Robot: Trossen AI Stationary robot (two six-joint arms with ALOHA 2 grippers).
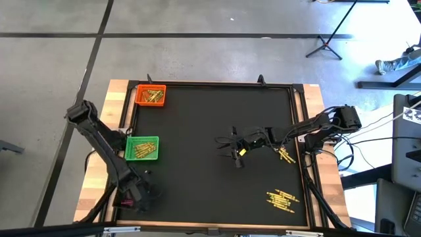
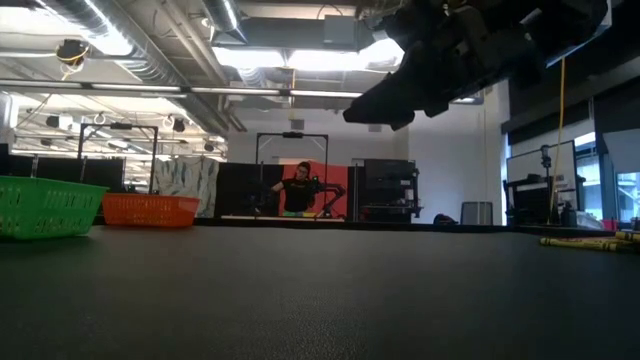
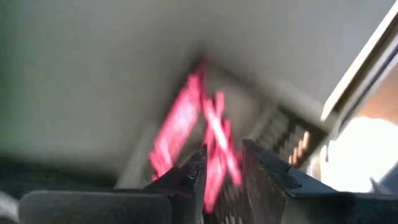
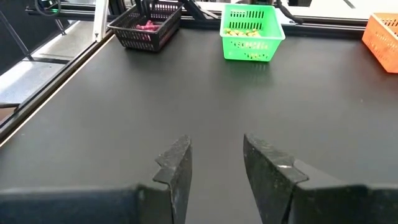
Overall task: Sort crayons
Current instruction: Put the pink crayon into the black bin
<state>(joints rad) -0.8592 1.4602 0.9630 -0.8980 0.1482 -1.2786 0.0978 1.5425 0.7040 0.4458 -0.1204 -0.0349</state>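
Observation:
Loose yellow crayons lie on the black mat at the right, one cluster near the front (image 1: 283, 197) and another farther back (image 1: 286, 155). My right gripper (image 4: 214, 146) hovers open over the mat's middle (image 1: 231, 148) with nothing between its fingers. My left gripper (image 3: 224, 155) points down over the black tray (image 4: 146, 28) at the near left corner (image 1: 131, 197), its fingers apart. Blurred pink crayons (image 3: 180, 118) lie in that tray below and between the fingers.
A green tray (image 1: 142, 148) with yellow crayons stands at the left. An orange tray (image 1: 150, 95) with orange-gold crayons stands at the far left corner. A raised black frame (image 1: 299, 131) borders the mat. A person (image 2: 298, 188) shows far behind the table.

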